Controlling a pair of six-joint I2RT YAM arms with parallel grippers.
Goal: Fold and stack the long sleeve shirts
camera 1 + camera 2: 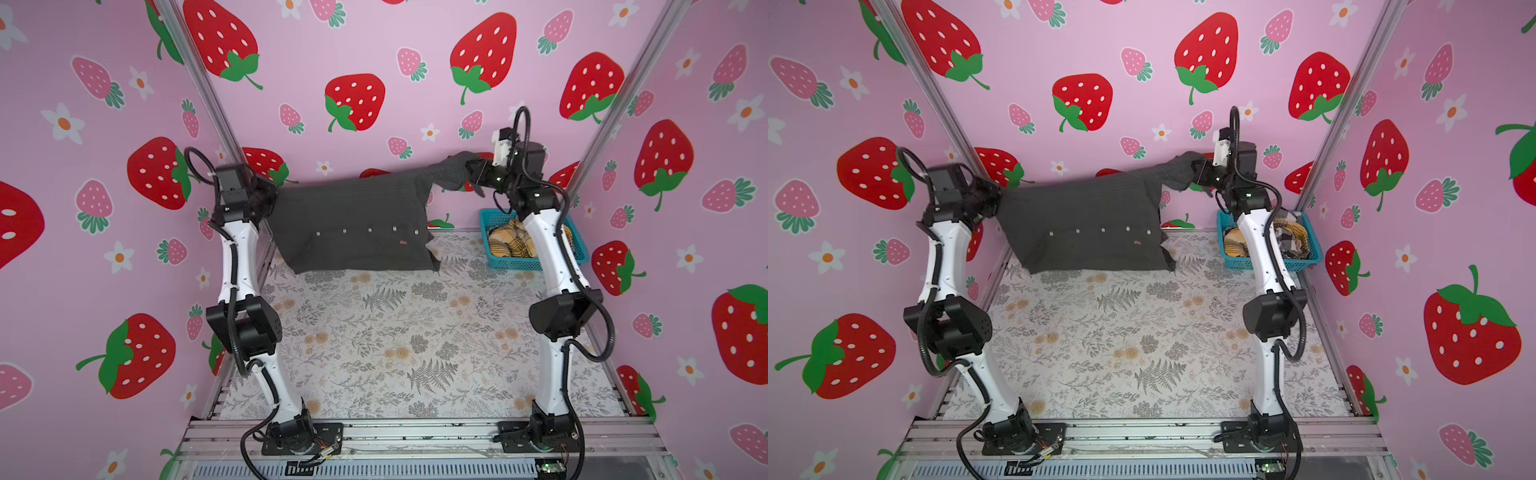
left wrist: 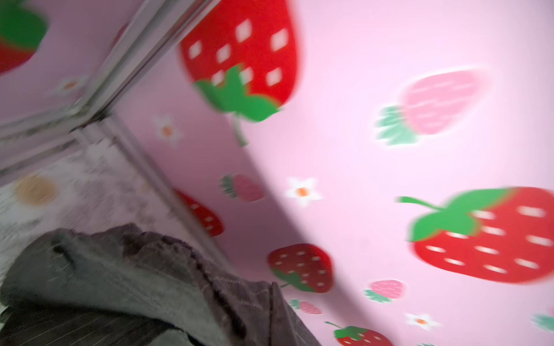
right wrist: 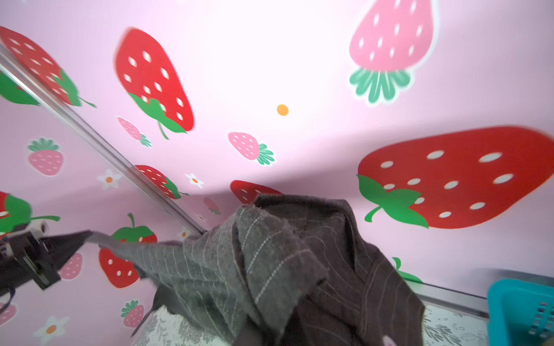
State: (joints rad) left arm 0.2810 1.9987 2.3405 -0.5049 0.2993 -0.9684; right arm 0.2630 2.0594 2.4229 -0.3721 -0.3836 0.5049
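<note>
At far left, the left pincer (image 1: 269,198), blurred in both top views, is clamped on one end of the charcoal pinstriped shirt (image 1: 357,226) and holds it high near the rear-left corner. The shirt hangs in mid-air as a broad sheet between the two arms, with a row of buttons (image 1: 370,230) running across it. Its lower edge hangs over the far side of the floral-covered bench (image 1: 395,340); whether it touches cannot be told. Rightward the cloth narrows and rises to the right pincer (image 1: 470,169), which is closed on a bunched wad of the fabric. In both wrist views that fabric hides the fingertips. At far right, a teal mesh basket (image 1: 513,262) on the bench's back corner holds the mustard plaid shirt (image 1: 505,245). A top view also shows the black-and-white check shirt (image 1: 1287,246) in it, partly behind the right arm.
</note>
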